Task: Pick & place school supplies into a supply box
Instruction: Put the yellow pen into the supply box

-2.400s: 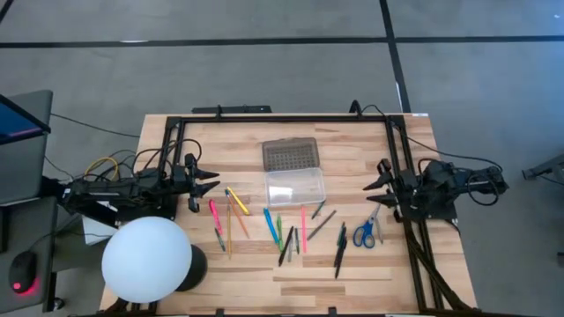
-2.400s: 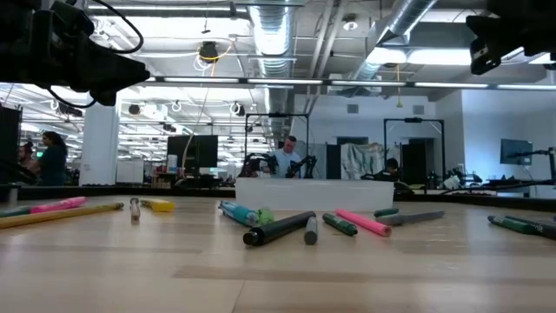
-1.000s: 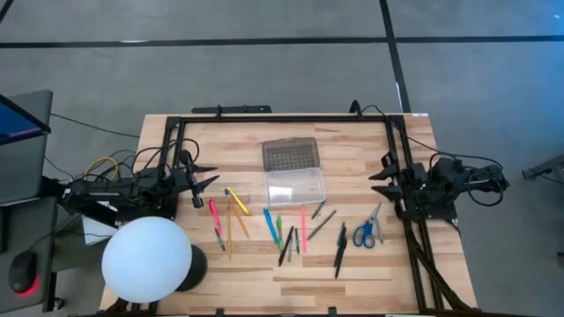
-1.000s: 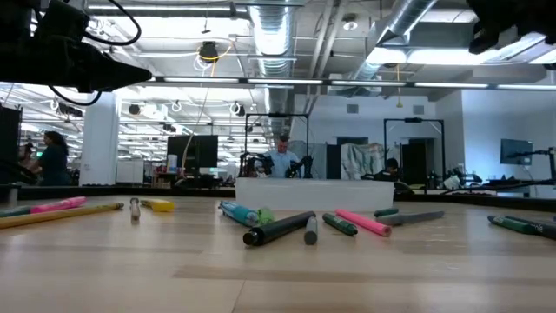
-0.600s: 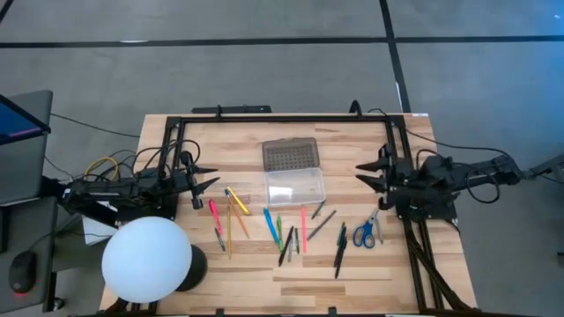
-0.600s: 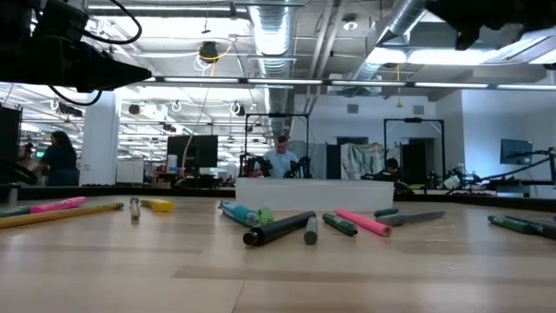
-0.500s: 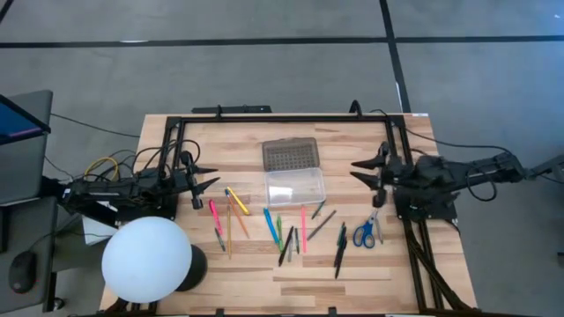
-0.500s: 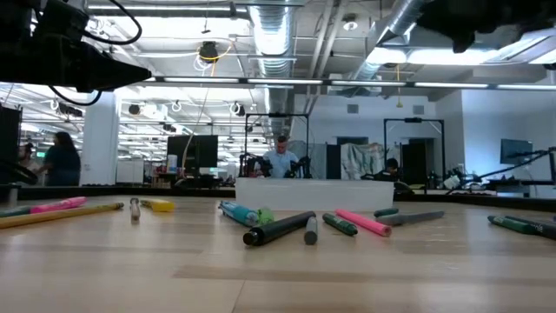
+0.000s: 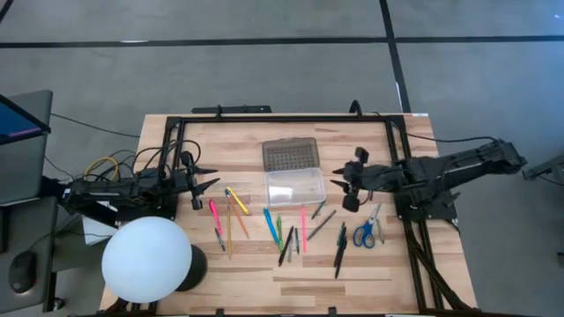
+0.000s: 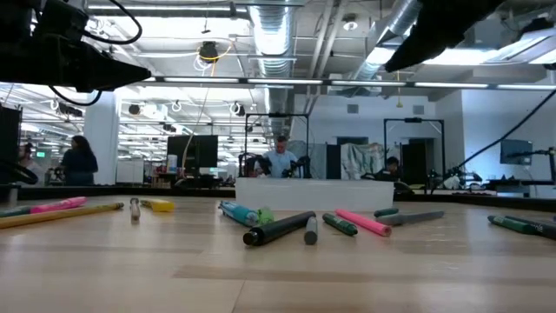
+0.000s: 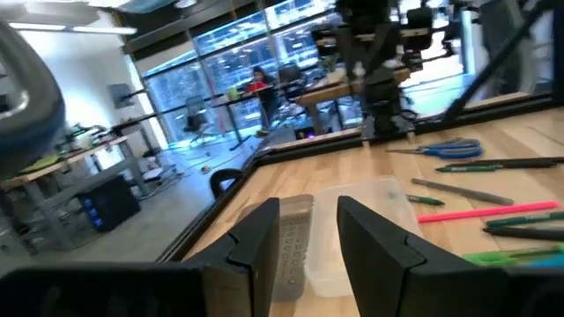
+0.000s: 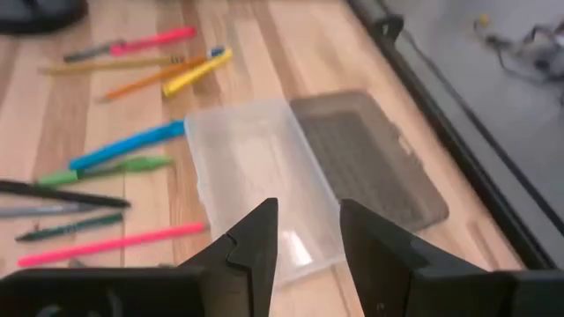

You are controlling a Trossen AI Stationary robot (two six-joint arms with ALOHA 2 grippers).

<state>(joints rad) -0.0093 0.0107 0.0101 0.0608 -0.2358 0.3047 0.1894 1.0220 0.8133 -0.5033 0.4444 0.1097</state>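
The right hand (image 9: 340, 189), fingers parted and empty, hovers just beside the open supply box (image 9: 295, 187); descending carelessly, it could knock the light box askew.

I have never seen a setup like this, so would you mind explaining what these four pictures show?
Two dark robot arms work at a wooden table. One camera looks straight down, one sits at tabletop height, and one rides on each wrist. Pens, pencils and markers and blue-handled scissors lie loose beside an open clear supply box. A white sphere stands at a corner. The right gripper, open and empty, hangs by the box; the left gripper waits open at the left.
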